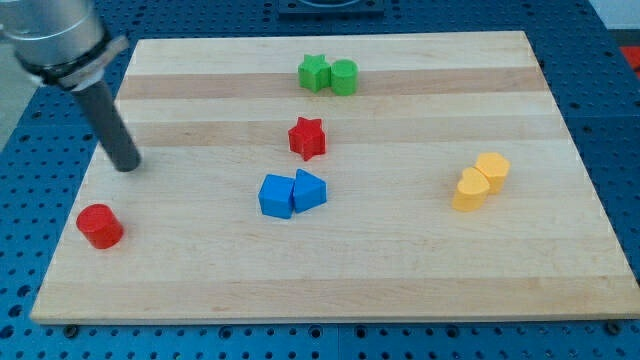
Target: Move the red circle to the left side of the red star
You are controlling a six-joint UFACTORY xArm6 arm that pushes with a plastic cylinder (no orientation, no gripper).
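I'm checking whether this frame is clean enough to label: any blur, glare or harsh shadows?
Camera view: blocks are sharp, from the red circle to the red star; lighting is even, shadows soft and short; a mild sheen on the board, no harsh glare; my tip is slightly motion-blurred, the arm's upper part slightly soft.

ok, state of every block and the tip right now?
my tip: on the board, above and right of the red circle, not touching it.
red circle: alone, near the view's left edge, far left of the star.
red star: alone, mid-board.
green star and green circle: touching.
two blue blocks: touching.
two yellow blocks: touching.
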